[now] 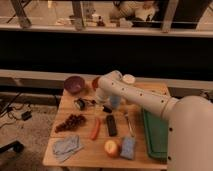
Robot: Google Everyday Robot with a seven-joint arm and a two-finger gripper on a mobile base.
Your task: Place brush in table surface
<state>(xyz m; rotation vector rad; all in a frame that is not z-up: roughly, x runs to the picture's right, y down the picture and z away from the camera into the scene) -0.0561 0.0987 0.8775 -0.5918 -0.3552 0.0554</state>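
The brush (80, 104) lies flat on the table surface (85, 159), left of centre. Its round pale-grey head points left and its black handle runs right, under the end of my arm. My gripper (101, 106) hangs just above the handle end, pointing down, jaws open. Whether a finger touches the handle cannot be made out. The white arm comes in from the right and hides part of the handle.
A purple bowl (74, 84), a red bowl (94, 82) and a white cup (128, 79) stand at the back. Grapes (72, 121), a carrot (95, 129), a black bar (111, 125), a metal utensil (129, 123), an apple (111, 147), a blue sponge (128, 148) and a cloth (66, 146) lie in front. A green tray (156, 134) is on the right.
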